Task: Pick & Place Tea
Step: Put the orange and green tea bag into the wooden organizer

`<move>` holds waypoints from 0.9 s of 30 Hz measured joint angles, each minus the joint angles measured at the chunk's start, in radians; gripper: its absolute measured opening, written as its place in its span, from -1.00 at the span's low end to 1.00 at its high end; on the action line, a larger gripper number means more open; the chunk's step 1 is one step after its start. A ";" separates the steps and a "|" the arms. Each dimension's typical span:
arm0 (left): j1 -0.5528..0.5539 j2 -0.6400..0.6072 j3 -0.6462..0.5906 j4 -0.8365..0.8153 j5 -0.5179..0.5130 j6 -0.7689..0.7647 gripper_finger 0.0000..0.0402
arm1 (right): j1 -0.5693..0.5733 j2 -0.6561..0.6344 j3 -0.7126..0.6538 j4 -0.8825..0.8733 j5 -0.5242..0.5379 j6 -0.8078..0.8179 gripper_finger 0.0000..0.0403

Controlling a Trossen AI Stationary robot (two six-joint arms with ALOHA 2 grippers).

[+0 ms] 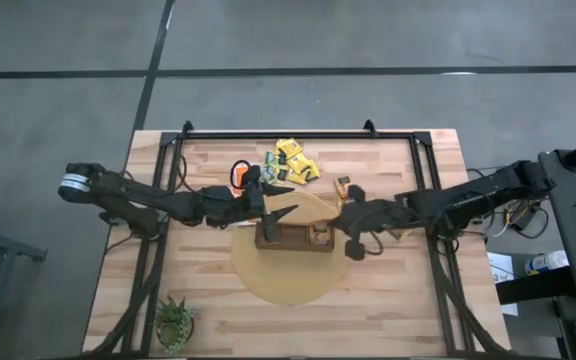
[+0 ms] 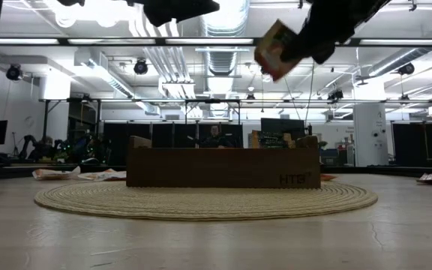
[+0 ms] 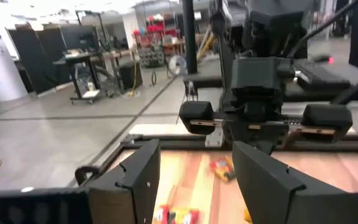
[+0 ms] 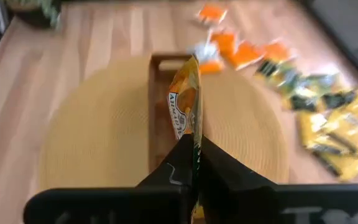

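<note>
The right fingers (image 4: 194, 163) pinch an orange tea bag (image 4: 185, 106) above the box (image 1: 293, 236); the left fingers (image 3: 148, 180) stand spread, holding nothing.

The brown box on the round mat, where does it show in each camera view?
High view: brown box at the middle, between both arms.
Low view: box centered, side-on.
Left wrist view: not in it.
Right wrist view: box lengthwise behind the held tea sachet.
Shared landmark: the round woven mat under the box, also in the low and right wrist views.
</note>
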 joint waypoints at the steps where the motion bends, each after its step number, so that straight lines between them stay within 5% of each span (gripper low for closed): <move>1: -0.002 -0.008 0.000 -0.021 0.002 0.000 -0.03 | -0.002 0.027 0.016 -0.030 -0.009 0.000 -0.96; 15: -0.047 -0.077 0.000 -0.178 0.030 0.000 -0.03 | -0.037 0.356 0.228 -0.321 -0.087 -0.004 -0.96; 27: -0.048 -0.082 0.000 -0.192 0.033 0.001 -0.03 | -0.037 0.502 0.329 -0.435 -0.096 -0.081 -0.96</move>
